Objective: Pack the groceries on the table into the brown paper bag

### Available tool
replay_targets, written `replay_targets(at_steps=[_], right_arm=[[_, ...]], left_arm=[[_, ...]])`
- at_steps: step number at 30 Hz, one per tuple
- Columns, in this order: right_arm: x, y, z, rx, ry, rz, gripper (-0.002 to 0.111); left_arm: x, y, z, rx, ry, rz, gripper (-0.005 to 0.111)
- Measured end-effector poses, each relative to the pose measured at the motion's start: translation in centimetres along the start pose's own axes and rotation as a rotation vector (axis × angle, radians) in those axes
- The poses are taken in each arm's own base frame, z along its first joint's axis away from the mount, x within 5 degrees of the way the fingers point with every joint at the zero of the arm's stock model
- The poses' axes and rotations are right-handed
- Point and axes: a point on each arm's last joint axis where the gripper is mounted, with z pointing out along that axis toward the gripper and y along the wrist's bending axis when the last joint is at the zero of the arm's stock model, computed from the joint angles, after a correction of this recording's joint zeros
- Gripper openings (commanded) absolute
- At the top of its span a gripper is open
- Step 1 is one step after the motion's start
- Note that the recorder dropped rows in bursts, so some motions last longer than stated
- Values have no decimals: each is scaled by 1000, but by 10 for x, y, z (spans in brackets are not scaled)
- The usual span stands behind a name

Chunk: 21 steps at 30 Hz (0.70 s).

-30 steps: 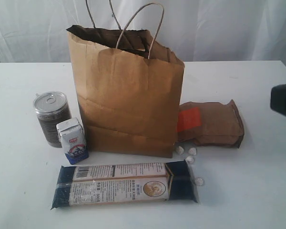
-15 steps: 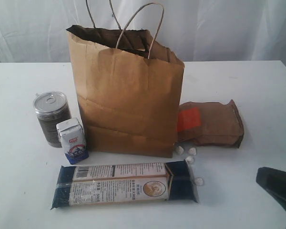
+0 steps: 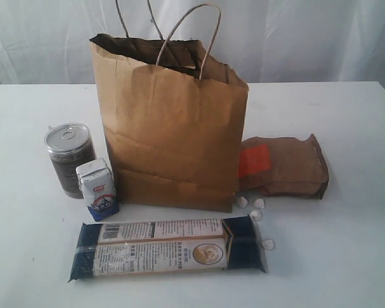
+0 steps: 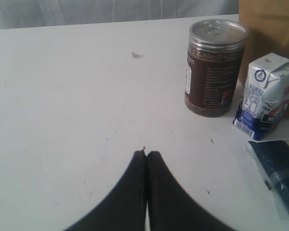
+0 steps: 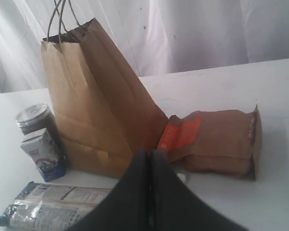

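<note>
Right gripper (image 5: 150,153) drops out of exterior view; jaws pressed together, empty, facing orange-labelled pouch (image 3: 285,165) from near side. Left gripper (image 4: 146,154) likewise closed, empty, by pull-tab jar (image 3: 69,157). Brown paper bag (image 3: 173,141) stands upright on white table (image 3: 346,256), mouth open for loading; noodle pack (image 3: 170,249) and carton (image 3: 97,189) lie near, within reach.

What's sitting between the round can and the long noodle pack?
The small blue-white carton stands between the can and the noodle pack, seen in the exterior view.
</note>
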Motion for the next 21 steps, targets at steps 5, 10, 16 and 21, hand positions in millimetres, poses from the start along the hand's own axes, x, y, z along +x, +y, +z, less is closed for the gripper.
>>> replay_targets(at_steps=[5,10,16,21], right_arm=[[0,0,0,1,-2,-101,0],[5,-2,3,6,-18,-194,0],[18,-8,5,36,-39,-223,0],[28,-16,7,127,-24,-230,0]], left_arm=[[0,0,0,0,0,0,0],[0,0,0,0,0,0,0],[0,0,0,0,0,0,0],[0,0,0,0,0,0,0]])
